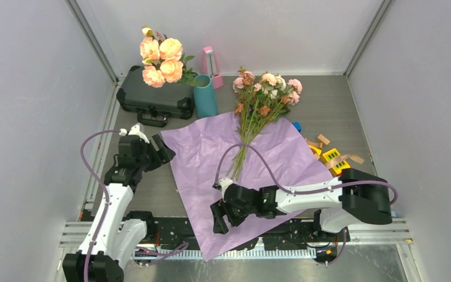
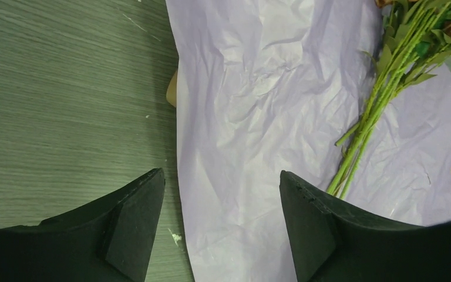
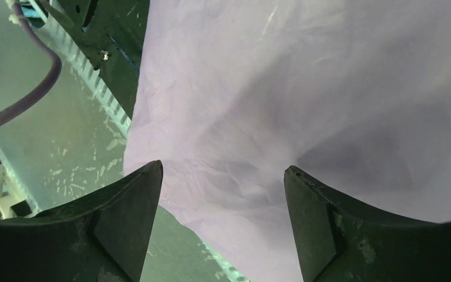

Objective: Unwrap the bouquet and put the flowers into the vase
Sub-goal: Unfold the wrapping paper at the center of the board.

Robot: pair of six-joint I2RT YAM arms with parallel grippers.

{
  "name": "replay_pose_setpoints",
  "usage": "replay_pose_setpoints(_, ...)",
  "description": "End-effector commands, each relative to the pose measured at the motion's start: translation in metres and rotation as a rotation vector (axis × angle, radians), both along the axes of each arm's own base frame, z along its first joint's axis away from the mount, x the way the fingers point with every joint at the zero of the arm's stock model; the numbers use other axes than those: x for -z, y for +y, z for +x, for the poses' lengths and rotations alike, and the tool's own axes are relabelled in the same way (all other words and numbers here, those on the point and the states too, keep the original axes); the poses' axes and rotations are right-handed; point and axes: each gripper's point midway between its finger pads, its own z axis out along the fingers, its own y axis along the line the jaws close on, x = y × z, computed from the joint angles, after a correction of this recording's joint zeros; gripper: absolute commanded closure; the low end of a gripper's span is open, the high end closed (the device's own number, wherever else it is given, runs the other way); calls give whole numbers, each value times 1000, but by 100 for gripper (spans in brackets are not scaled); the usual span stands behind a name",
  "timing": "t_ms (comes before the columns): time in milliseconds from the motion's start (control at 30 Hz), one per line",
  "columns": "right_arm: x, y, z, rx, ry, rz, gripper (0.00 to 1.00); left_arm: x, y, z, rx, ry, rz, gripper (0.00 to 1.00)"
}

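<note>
- The pink-lilac paper lies unfolded and crinkled across the middle of the table. Its near corner reaches over the table's front edge, between the two arm bases.
- The flowers lie loose on the paper. Their green stems are gathered and point toward the near side, while the pink, cream and brown heads fan out past the paper's far edge.
- The teal vase stands upright just beyond the paper's far left corner, apart from the flowers. It is beside a black case and holds a bunch of peach-orange roses.
- A pink metronome-shaped object stands behind the vase.
- The left jaws are spread with nothing between them, above the paper's left edge.
- The right jaws are also spread and pinch nothing, above the paper's near part.
- A yellow toy and wooden blocks sit by the paper's right edge.
</note>
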Motion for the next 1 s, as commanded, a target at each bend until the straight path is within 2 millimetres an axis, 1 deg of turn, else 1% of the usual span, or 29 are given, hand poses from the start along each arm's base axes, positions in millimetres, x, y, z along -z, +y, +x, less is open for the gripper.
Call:
replay_pose_setpoints(0,-40,-9,35,114,-168,-28,17,-16,-9,-9,47,-10,-24,26)
replay_pose_setpoints(67,-58,-15,50,161,-215,-32,15,-16,-19,-8,72,-6,-50,26)
replay_pose_setpoints(100,-63,-22,57,186,-228,-45,13,-16,-24,-8,87,-5,-56,26)
replay_pose_setpoints(133,-69,-26,69,225,-250,-48,13,-16,-30,-7,101,-5,-57,26)
replay_pose_setpoints(167,-74,-31,74,245,-256,-50,12,-14,-36,-6,114,-5,-51,26)
replay_pose_setpoints(200,-77,-37,87,285,-262,-54,12,-13,-43,-5,127,-6,-39,26)
replay_pose_setpoints(233,-80,-43,94,312,-263,-56,12,-11,-51,-4,150,-9,-27,26)
replay_pose_setpoints(267,-82,-52,110,368,-262,-57,12,-9,-60,-4,173,-6,-18,26)
replay_pose_setpoints(300,-82,-58,116,389,-256,-64,12,-8,-72,-4,207,-11,-16,26)
replay_pose_setpoints(333,-84,-68,132,443,-256,-67,12,-5,-81,-1,230,-7,-23,26)
replay_pose_setpoints(367,-84,-74,138,460,-254,-70,12,-5,-88,2,248,-17,-43,26)
replay_pose_setpoints(400,-84,-86,154,517,-252,-76,12,-1,-95,6,261,-13,-64,26)
replay_pose_setpoints(433,-84,-92,160,535,-252,-79,12,2,-99,9,268,-12,-80,26)
replay_pose_setpoints(467,-83,-105,174,592,-251,-87,12,5,-102,12,272,-11,-89,26)
replay_pose_setpoints(500,-82,-113,180,619,-254,-93,12,8,-103,16,272,-12,-89,26)
replay_pose_setpoints(533,-78,-128,193,681,-254,-109,12,11,-104,20,270,-18,-83,24)
replay_pose_setpoints(567,-76,-138,201,723,-264,-125,12,19,-101,23,262,-13,-65,22)
replay_pose_setpoints(600,-71,-156,211,790,-261,-150,12,26,-98,25,248,-1,-44,21)
replay_pose_setpoints(633,-67,-166,217,828,-260,-166,11,33,-95,26,238,13,-25,19)
replay_pose_setpoints(667,-60,-185,226,894,-244,-192,11,40,-93,26,239,25,-10,19)
replay_pose_setpoints(700,-57,-193,229,923,-231,-198,10,46,-92,26,241,38,-3,18)
replay_pose_setpoints(733,-51,-209,237,981,-210,-211,11,51,-92,26,241,48,-2,18)
replay_pose_setpoints(767,-48,-215,239,998,-195,-211,10,56,-92,25,241,59,-5,18)
replay_pose_setpoints(800,-43,-229,245,1048,-182,-218,10,62,-90,24,236,73,-4,17)
replay_pose_setpoints(833,-41,-234,246,1065,-170,-218,10,67,-86,23,219,86,1,16)
replay_pose_setpoints(900,-34,-256,252,1138,-150,-236,11,77,-76,20,175,114,9,12)
replay_pose_setpoints(967,-28,-271,254,1183,-137,-257,10,83,-69,17,140,124,3,10)
